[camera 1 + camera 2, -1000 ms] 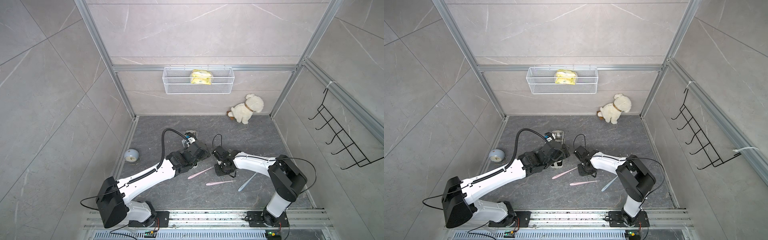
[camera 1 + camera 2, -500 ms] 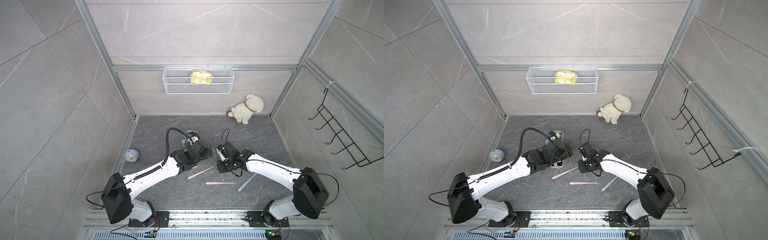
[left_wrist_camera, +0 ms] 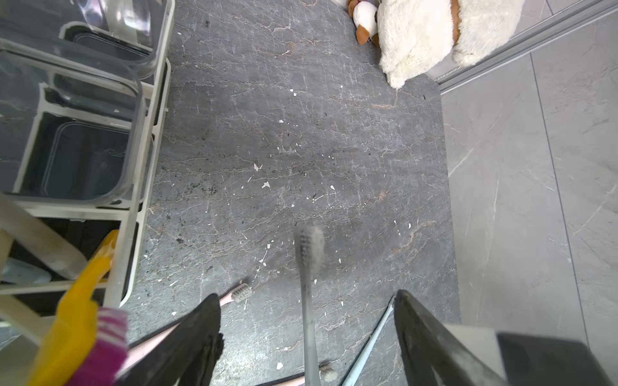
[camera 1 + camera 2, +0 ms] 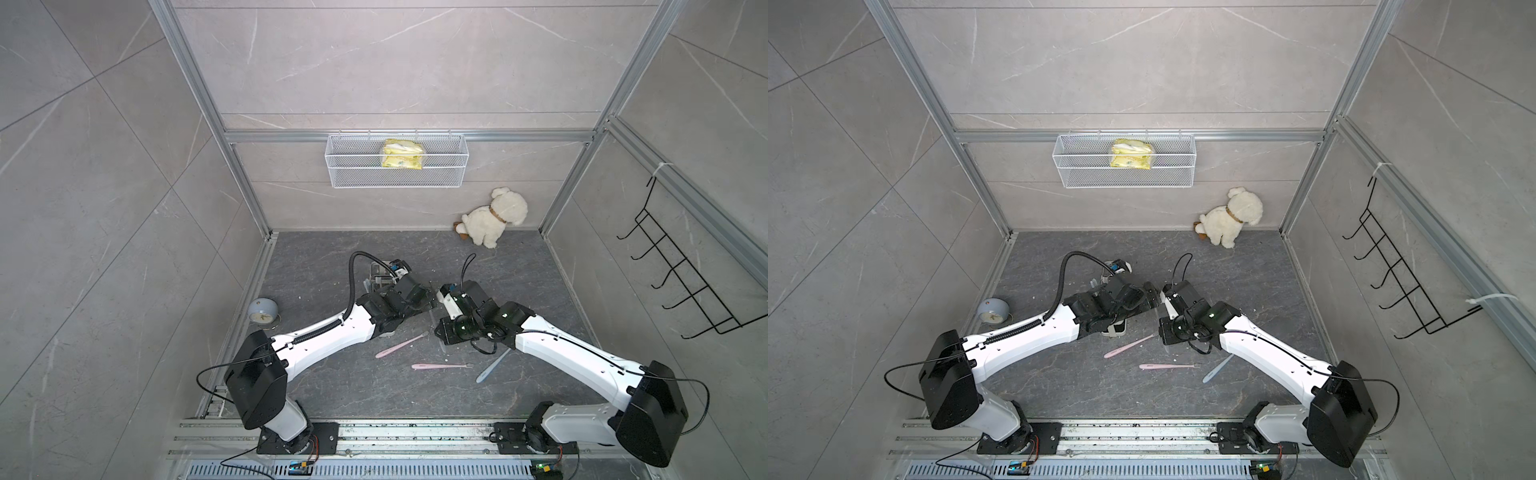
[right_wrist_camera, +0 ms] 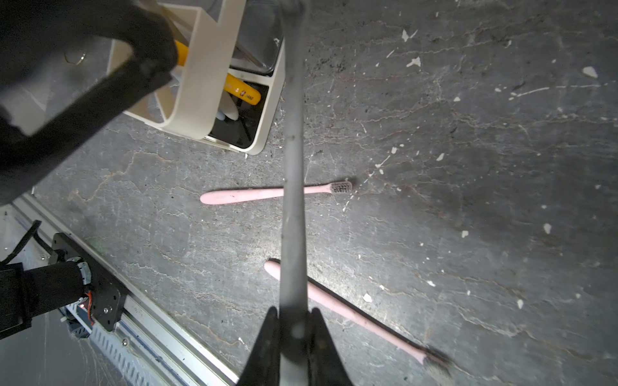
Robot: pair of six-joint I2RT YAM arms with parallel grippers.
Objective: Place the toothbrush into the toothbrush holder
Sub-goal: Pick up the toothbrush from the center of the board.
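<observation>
Your toothbrush holder [image 3: 147, 160] stands on the dark stone surface [image 3: 301, 133], mostly hidden beneath the left arm [image 4: 328, 336] in both top views. The left wrist camera shows you its two clear square cups [image 3: 77, 157] seated side by side in the cream frame. The open compartments next to them hold a yellow item [image 3: 83, 294] with a magenta-and-white striped end and some cream handles [image 3: 36, 234] leaning at a slant. On the back wall, the white wire mesh basket [image 4: 395, 174] carries a single yellow packet [image 4: 402, 154]. The grey toothbrush [image 5: 292, 167] is not in the holder. Your right claw [image 5: 294, 312] is pinching its handle, pressed tight on both sides, and holds it clear of the surface just beside the holder's corner. Its bristled head reaches between the fingers of your left claw [image 3: 305, 297], which is spread wide and touches nothing. Two pink toothbrushes [image 4: 401, 345] and a pale blue toothbrush [image 4: 492, 365] lie flat on the surface near the right arm [image 4: 573, 353]. Compared with a second ago, you have swung the right arm's elbow far out to its own side and carried the right claw a little toward the back wall. The left claw has edged closer to it. The three loose brushes, the holder and the basket sit where they were.
</observation>
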